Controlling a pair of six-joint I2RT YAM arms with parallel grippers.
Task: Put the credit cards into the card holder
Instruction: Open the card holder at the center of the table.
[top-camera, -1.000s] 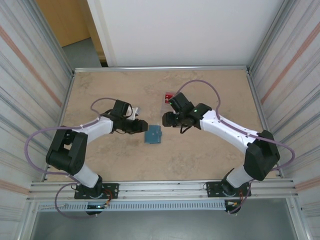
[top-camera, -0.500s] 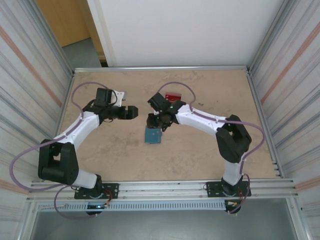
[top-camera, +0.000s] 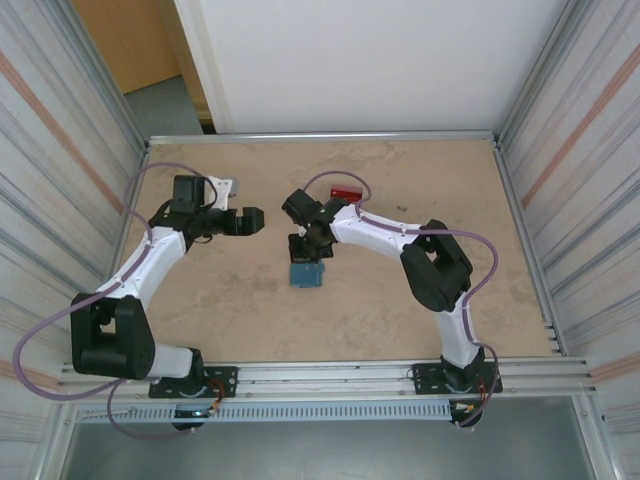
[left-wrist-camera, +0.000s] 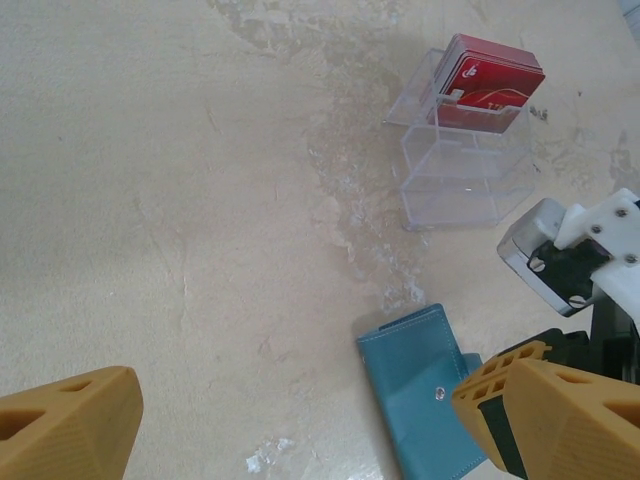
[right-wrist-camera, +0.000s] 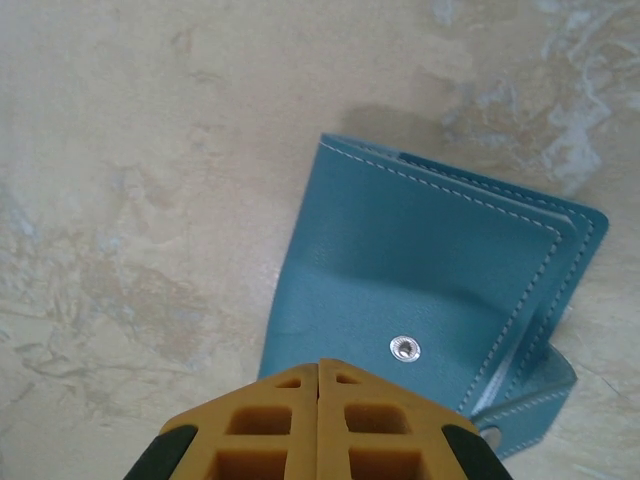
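None of the credit cards (left-wrist-camera: 490, 82) is in the card holder (right-wrist-camera: 430, 300) yet: the red stack stands upright in the upper compartment of a clear plastic case (left-wrist-camera: 460, 170) at the far side of the counter (top-camera: 400, 300), well apart from both grippers. The teal holder lies flat near the middle of the counter, folded over, with its snap stud facing up and its tab curling out at one corner.

The right gripper (right-wrist-camera: 318, 380) has its fingers pressed together with nothing between them, poised at the holder's far edge; whether it touches the leather cannot be told. The left gripper (left-wrist-camera: 295, 395) is spread wide and empty, hovering over bare counter just beside the holder. By these signs the work is at its start. The holder must be opened, then each card fetched and slid into a pocket.

The counter is pale, mottled beige stone. Ribbed metal panels wall both sides, a white wall closes the back, and an aluminium rail carries the arm bases.
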